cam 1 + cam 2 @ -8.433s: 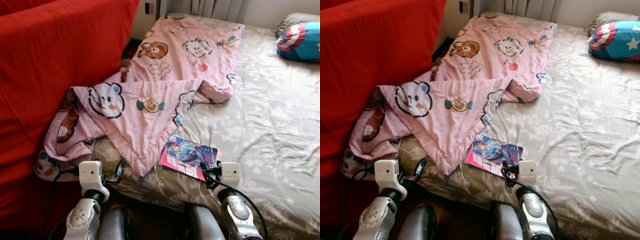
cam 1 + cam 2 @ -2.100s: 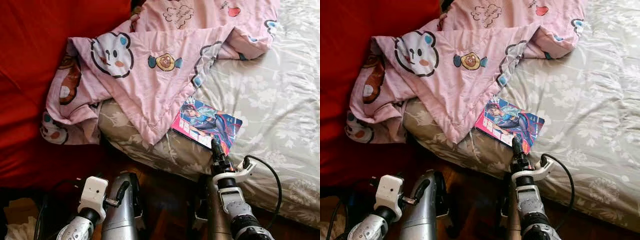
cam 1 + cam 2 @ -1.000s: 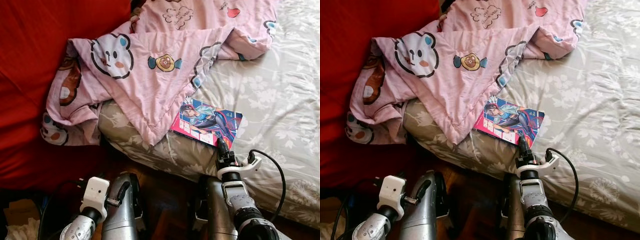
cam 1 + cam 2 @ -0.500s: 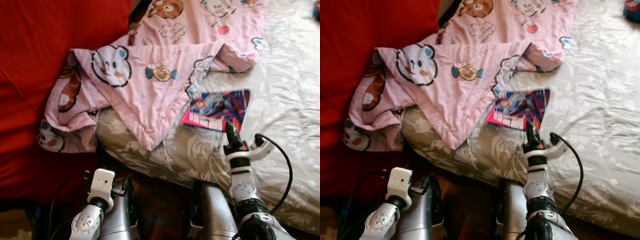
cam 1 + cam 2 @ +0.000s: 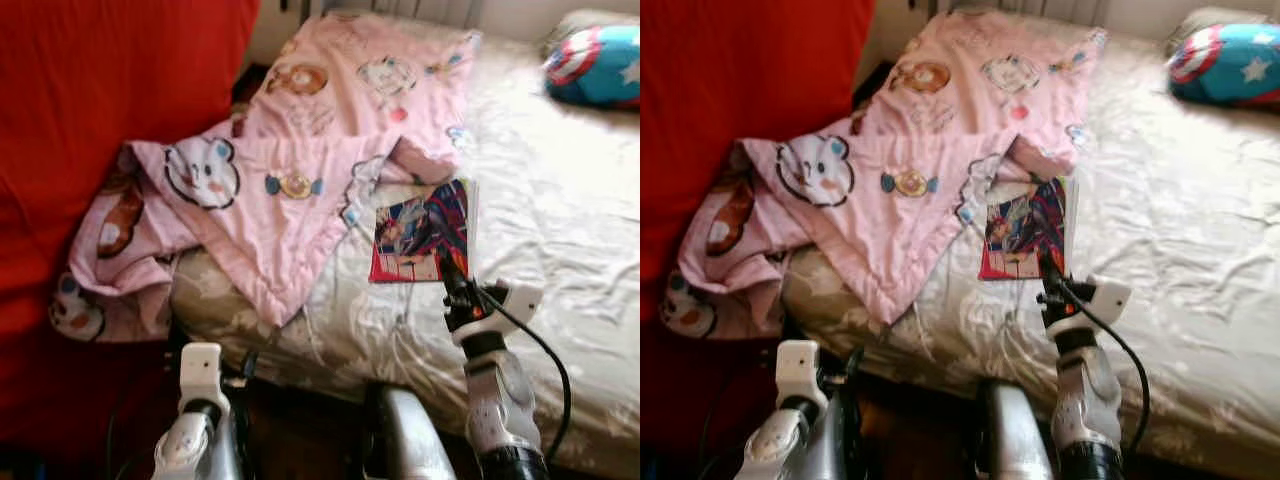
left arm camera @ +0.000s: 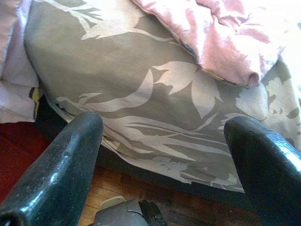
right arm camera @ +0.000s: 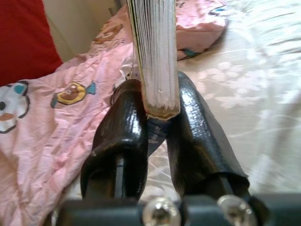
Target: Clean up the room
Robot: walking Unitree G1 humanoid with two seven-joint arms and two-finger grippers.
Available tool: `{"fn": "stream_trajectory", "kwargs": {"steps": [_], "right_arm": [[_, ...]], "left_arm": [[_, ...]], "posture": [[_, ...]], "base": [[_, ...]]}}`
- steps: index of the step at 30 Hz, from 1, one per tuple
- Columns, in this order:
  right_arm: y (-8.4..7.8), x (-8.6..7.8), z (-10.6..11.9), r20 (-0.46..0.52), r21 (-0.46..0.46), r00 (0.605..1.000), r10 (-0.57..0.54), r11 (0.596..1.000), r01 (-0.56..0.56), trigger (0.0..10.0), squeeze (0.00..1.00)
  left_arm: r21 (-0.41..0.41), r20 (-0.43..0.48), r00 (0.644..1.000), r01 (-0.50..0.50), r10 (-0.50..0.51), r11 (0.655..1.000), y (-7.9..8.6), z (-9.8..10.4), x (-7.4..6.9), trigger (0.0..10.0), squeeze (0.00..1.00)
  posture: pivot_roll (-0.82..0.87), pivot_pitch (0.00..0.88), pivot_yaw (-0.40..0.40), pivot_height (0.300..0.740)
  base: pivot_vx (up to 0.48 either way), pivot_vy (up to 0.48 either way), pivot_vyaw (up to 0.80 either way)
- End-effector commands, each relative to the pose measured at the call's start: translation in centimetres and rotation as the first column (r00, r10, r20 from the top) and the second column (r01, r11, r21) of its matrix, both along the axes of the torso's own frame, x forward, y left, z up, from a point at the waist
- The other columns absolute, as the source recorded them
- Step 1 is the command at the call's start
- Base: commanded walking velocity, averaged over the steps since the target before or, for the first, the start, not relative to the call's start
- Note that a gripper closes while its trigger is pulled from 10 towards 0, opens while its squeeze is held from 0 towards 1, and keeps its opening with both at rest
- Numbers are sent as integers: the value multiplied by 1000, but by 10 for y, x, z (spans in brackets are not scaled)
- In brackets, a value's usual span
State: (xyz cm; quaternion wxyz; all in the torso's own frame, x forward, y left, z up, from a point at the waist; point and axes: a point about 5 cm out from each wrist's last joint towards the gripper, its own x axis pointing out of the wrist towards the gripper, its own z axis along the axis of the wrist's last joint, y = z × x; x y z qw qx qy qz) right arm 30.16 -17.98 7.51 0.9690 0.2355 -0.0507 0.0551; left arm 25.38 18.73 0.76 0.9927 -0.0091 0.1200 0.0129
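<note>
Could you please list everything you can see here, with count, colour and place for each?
Comic book: one, red, blue and pink cover, lifted upright over the near part of the bed, pinched at its lower edge.
Blanket: one, pink with cartoon animals, spread over the bed's left side and hanging off the near corner.
Bed: one, grey-beige floral sheet, across the middle and right.
Pillow: one, blue, red and white with a star, far right of the bed.
Red cover: one, draped over furniture to the left of the bed.
Floor: brown wood, under the bed's edge.
Left gripper: black fingers open, low beside the bed's near corner.
Right gripper: black fingers shut on the comic book's edge.
</note>
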Motion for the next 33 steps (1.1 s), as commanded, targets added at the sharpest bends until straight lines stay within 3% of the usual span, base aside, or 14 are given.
{"fn": "stream_trajectory", "kwargs": {"steps": [1,12,16,23,28,30,33], "right_arm": [[-2,1,12,45,-25,999,-7,1000,8,10000,0],[1,-2,6,-5,-57,1000,-16,998,16,10000,0],[6,-1,1,-34,-88,999,-1,996,-2,10000,0],[2,-5,-2,-54,-141,998,23,990,-30,10000,0],[-2,-14,-11,-88,-169,996,19,985,-34,10000,0],[-10,-20,-21,-139,-209,989,-43,978,13,10000,0],[-15,-21,-26,-160,-199,982,-101,978,68,10000,0]], "left_arm": [[-23,-10,1000,-22,22,999,-1,-4,-3,10000,0],[-17,-157,985,-76,73,997,10,-34,-20,10000,0],[-67,-310,937,-192,163,979,23,-55,-36,10000,0],[-53,-431,895,-148,111,988,14,-70,-49,10000,0],[-58,-444,888,-161,119,985,13,-73,-53,10000,0],[-65,-457,882,-167,119,984,12,-75,-54,10000,0],[-58,-477,872,-159,112,986,12,-78,-58,10000,0]], "posture": [[-43,59,-104,603],[-14,0,-112,673],[-37,0,-105,698],[-48,0,-111,740],[-53,0,-115,740],[-46,0,-120,740],[-46,0,-121,740]], "base": [[0,0,0],[0,0,0],[0,0,0],[0,0,0],[0,0,0],[0,0,0],[0,0,0]]}}
